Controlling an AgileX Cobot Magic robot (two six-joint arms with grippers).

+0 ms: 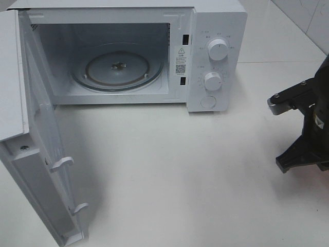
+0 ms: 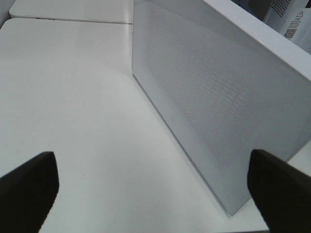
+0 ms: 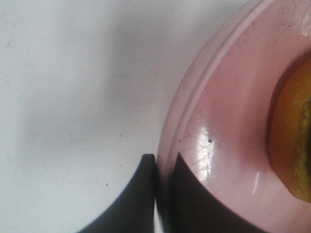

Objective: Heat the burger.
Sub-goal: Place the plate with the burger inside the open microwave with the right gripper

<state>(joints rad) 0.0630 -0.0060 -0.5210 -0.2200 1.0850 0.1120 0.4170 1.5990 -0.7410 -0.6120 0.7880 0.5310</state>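
Right end effector (image 3: pixel 164 156) tight on pink plate (image 3: pixel 218 111) rim; burger (image 3: pixel 294 136) axis unclear.

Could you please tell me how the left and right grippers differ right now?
The left gripper is open wide; the right gripper is shut. The left gripper holds nothing, near the microwave door; the right gripper pinches the rim of the plate carrying the burger. Both have dark fingers.

White tabletop (image 1: pixel 169 175) — evenly lit; pale tiles (image 1: pixel 308 20) beyond.
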